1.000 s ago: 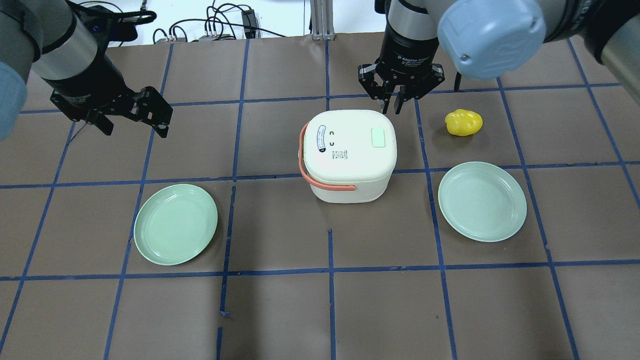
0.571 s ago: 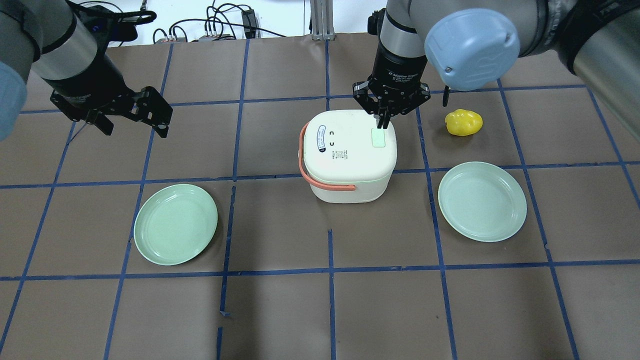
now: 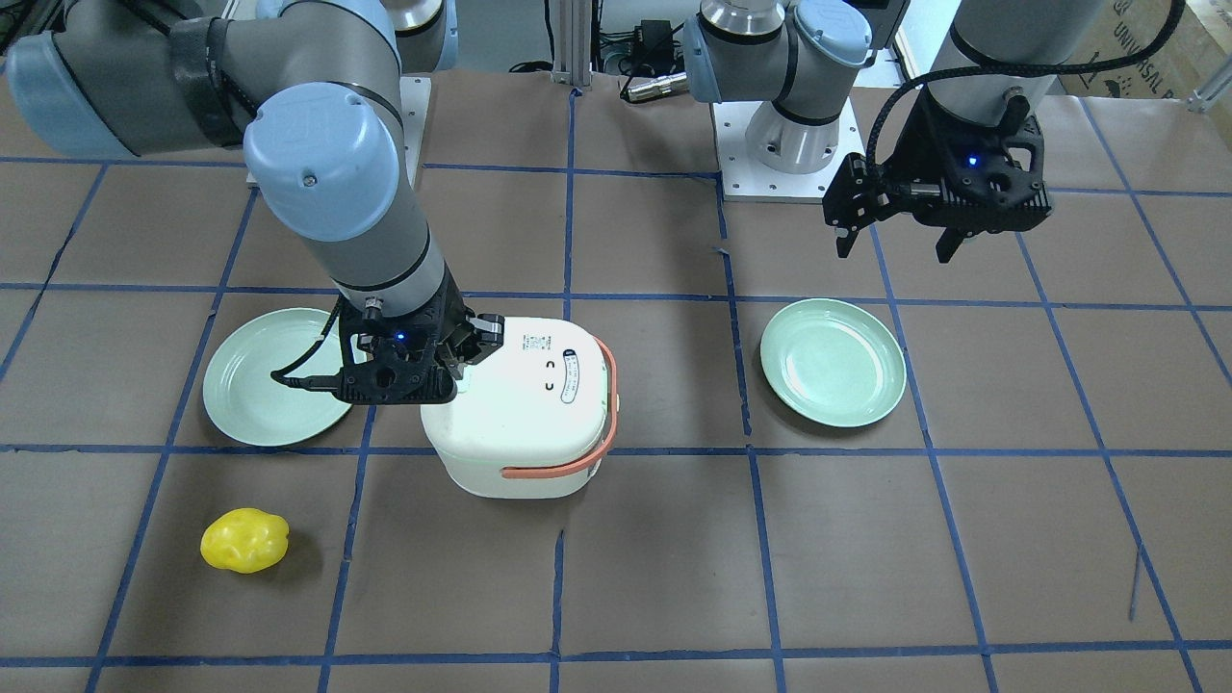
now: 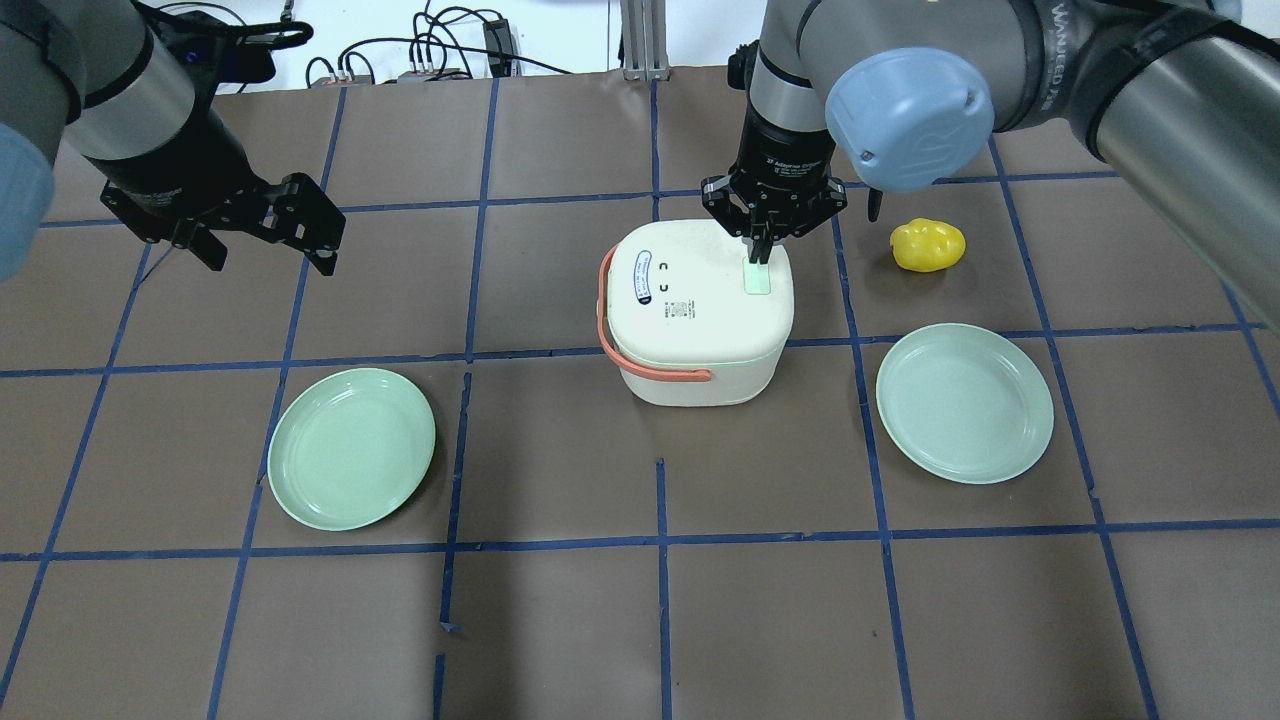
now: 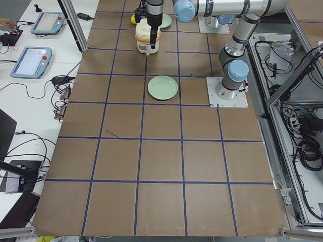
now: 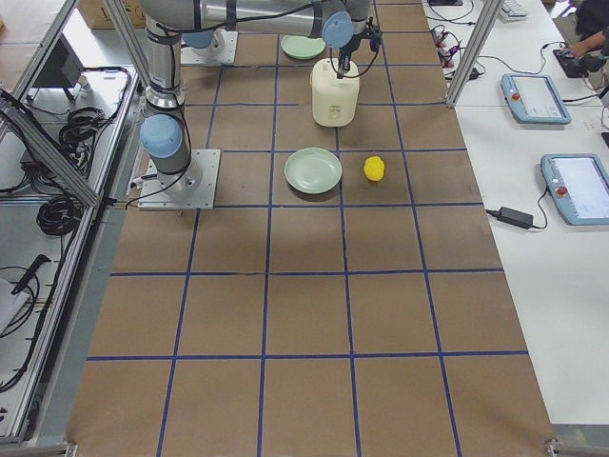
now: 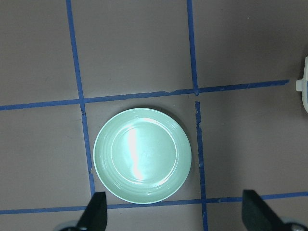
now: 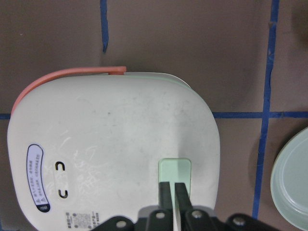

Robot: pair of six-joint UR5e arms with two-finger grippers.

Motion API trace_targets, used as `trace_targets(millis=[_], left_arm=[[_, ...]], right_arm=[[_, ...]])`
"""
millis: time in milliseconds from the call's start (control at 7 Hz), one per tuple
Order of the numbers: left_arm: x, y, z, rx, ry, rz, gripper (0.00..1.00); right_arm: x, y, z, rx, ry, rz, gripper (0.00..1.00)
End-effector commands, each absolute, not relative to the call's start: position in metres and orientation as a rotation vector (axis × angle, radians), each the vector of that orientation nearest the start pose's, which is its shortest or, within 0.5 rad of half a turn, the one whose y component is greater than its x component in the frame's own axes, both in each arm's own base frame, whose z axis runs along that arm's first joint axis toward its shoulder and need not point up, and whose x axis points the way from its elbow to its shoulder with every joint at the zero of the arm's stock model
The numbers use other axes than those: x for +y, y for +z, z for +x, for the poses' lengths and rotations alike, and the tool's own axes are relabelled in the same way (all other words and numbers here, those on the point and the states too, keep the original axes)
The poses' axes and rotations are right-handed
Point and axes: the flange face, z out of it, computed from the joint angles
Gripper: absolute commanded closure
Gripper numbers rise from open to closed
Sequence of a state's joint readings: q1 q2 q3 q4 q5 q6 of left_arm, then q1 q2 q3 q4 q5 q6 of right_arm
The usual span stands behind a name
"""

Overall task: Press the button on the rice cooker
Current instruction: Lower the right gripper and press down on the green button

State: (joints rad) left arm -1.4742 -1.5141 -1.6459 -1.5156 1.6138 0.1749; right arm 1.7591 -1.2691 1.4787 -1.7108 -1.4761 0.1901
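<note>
The white rice cooker (image 4: 695, 310) with an orange handle stands mid-table, also in the front view (image 3: 525, 414). Its pale green button (image 4: 760, 282) is on the lid's right side. My right gripper (image 4: 757, 258) is shut, and its tips point down at the button's far edge. In the right wrist view the closed fingertips (image 8: 167, 188) overlap the button (image 8: 175, 168). I cannot tell whether they press it. My left gripper (image 4: 270, 258) is open and empty, above the table far to the left. The left wrist view shows its fingers spread (image 7: 175, 214).
A green plate (image 4: 351, 448) lies front left under the left arm, also in the left wrist view (image 7: 142, 155). A second green plate (image 4: 964, 402) lies right of the cooker. A yellow lumpy object (image 4: 928, 245) lies behind that plate, right of my right gripper.
My right gripper has moved straight down onto the green button. The left arm has not moved.
</note>
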Motion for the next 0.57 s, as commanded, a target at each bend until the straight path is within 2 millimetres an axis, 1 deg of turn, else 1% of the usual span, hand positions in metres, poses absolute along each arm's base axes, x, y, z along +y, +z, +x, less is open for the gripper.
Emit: trace_targets(millis=[0,429], left_arm=[[-0.4816,0.4838,-0.0829,3.091,-0.047,0.120,0.00],[-0.4816,0.4838,-0.0829,3.091,-0.047,0.120,0.00]], right_arm=[[-0.5665,0.3773,0.2523,3.062,0.137,0.005,0.84],[-0.5687,0.3708,0.2527,3.063,0.153,0.011,0.87]])
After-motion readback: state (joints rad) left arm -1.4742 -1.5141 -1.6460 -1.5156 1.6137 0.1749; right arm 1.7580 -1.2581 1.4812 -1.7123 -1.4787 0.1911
